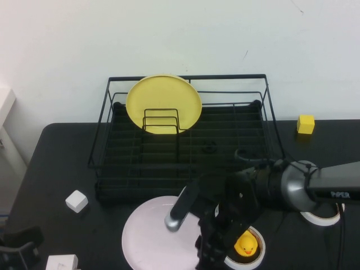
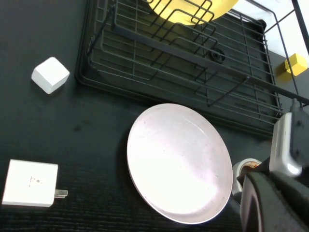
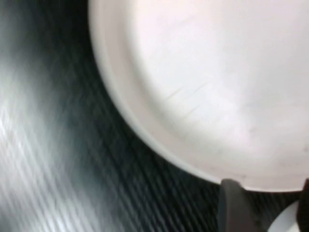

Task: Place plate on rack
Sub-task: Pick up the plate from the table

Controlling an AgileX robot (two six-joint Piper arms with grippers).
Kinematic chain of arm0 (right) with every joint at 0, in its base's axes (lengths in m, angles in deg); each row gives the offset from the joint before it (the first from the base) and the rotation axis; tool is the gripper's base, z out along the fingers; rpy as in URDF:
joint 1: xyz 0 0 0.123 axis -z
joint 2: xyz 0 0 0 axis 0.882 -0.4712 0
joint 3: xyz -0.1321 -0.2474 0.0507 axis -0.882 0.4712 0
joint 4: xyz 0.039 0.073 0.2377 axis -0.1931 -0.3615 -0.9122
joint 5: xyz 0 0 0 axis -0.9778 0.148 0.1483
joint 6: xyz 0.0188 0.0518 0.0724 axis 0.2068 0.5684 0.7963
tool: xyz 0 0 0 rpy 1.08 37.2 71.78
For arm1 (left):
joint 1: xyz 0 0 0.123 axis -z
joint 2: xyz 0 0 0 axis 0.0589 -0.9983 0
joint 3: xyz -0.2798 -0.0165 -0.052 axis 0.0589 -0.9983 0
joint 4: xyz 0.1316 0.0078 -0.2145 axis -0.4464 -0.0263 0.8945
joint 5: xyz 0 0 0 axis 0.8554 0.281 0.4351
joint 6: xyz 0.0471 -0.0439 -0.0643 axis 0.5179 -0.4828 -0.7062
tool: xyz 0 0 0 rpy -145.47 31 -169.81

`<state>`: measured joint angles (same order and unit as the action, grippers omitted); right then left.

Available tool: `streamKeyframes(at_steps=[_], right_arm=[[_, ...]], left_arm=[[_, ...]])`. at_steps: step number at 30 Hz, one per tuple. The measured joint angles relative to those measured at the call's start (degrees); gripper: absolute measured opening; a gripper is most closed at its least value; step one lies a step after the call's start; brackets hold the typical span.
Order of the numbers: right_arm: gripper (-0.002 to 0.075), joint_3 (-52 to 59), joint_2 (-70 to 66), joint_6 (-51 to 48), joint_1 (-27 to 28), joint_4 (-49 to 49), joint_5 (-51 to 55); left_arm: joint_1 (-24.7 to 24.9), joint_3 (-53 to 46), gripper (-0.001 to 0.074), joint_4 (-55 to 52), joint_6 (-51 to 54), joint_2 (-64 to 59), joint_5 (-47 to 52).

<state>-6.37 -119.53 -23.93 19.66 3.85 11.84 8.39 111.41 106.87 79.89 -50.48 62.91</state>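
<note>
The large round pale pink-white plate (image 1: 149, 236) lay flat on the black table (image 1: 56, 163), just in front of the big black wire dish rack (image 1: 185, 140), its smooth glossy face turned up and its near edge cut off in the high view. A yellow plate (image 1: 163, 103) stood upright among the rack's dividers. The right gripper (image 1: 207, 247) hovered low at the pink plate's right rim, beside a small yellow rubber duck (image 1: 246, 244); its fingers were half open, though whether they were moving I could not tell. The left gripper (image 1: 17, 247) sat parked at the table's near left corner, mostly out of frame, its fingers shut on nothing.
</note>
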Motion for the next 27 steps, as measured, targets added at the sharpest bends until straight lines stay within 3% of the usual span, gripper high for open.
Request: streamKeyframes(at_steps=[5,12,18,22,27], right_arm=[[0.0191,0.0,0.0,7.1,2.6,-0.4,-0.2],[0.0065,0.0,-0.9,6.4,6.3,-4.3,0.1],[0.0033,0.0,-3.5,-1.9,6.3,-10.7,5.1],[0.003,0.0,-5.4,-3.3,6.3,-10.0,8.6],[0.003,0.0,-5.2,11.3,7.4,0.7,9.3]], left_arm=[[0.0,0.0,-0.0001,0.1,0.0,0.0,0.0],[0.0,0.0,-0.0001,0.8,0.0,0.0,0.0],[0.0,0.0,-0.0001,1.5,0.0,0.0,0.0],[0.0,0.0,-0.0001,1.7,0.0,0.0,0.0],[0.0,0.0,-0.0001,2.0,0.0,0.0,0.0]])
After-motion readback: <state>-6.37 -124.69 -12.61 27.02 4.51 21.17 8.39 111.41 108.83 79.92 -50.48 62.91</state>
